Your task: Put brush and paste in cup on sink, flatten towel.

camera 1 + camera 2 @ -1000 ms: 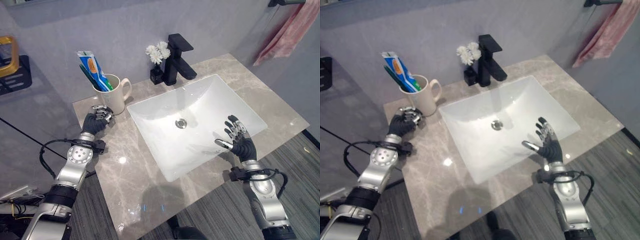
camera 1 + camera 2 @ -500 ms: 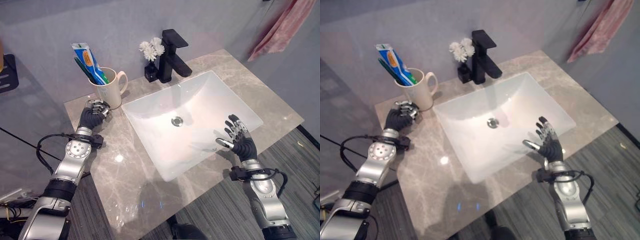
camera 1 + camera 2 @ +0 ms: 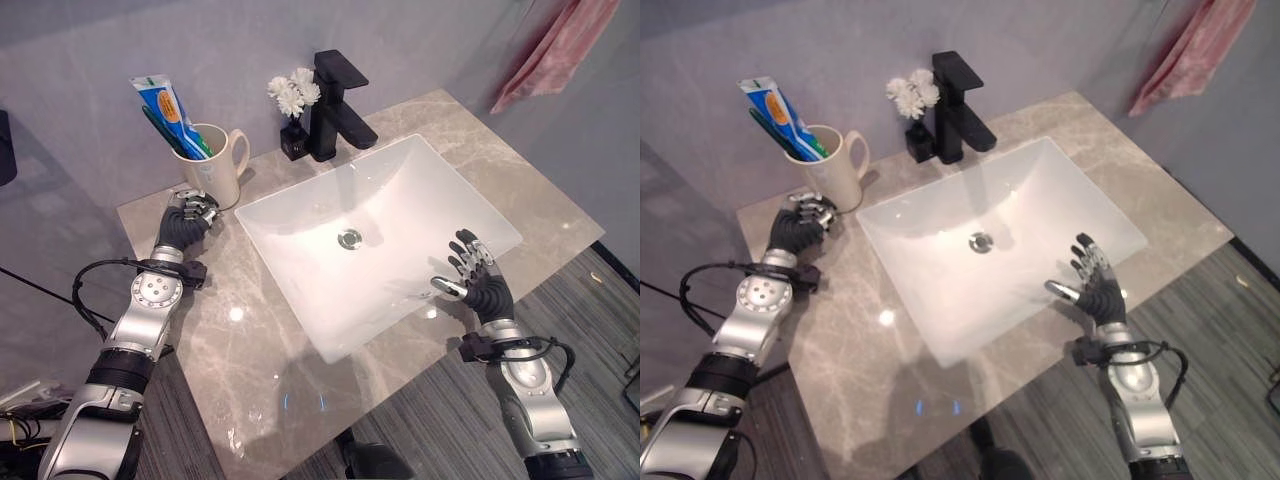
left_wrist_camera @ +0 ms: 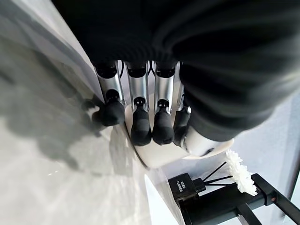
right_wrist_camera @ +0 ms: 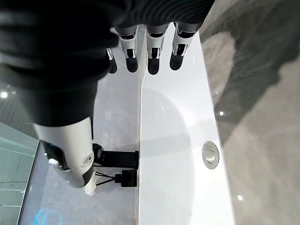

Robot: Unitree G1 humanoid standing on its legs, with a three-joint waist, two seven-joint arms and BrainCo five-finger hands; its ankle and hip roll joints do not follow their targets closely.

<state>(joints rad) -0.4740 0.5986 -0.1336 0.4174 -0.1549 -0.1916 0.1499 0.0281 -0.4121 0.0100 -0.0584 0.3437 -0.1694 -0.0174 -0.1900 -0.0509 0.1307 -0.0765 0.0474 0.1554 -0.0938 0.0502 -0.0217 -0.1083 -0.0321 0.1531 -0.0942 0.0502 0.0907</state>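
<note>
A black faucet (image 3: 335, 105) stands behind the white sink basin (image 3: 400, 215), and just beside it a small black vase of white flowers (image 3: 291, 98) sits between the faucet and my cream mug (image 3: 212, 172). The mug stands upright on the grey marble tabletop (image 3: 250, 360), near its back left corner, handle turned toward the flowers. Inside it the blue toothpaste tube (image 3: 165, 107) and the green toothbrush (image 3: 160, 128) both lean, long axes tilted up and away to my left, tops well above the rim. My left hand (image 3: 187, 218) rests at the mug's base, fingers (image 4: 140, 124) curled with their dark tips against the mug's lower wall, not wrapped round it. My right hand (image 3: 478, 283) hovers over the basin's near right edge, fingers spread and grasping nothing. A pink towel (image 3: 550, 50) hangs bunched on the grey wall, up at the far right, well apart from both hands. Dark striped flooring (image 3: 600, 340) shows beside the tabletop.
</note>
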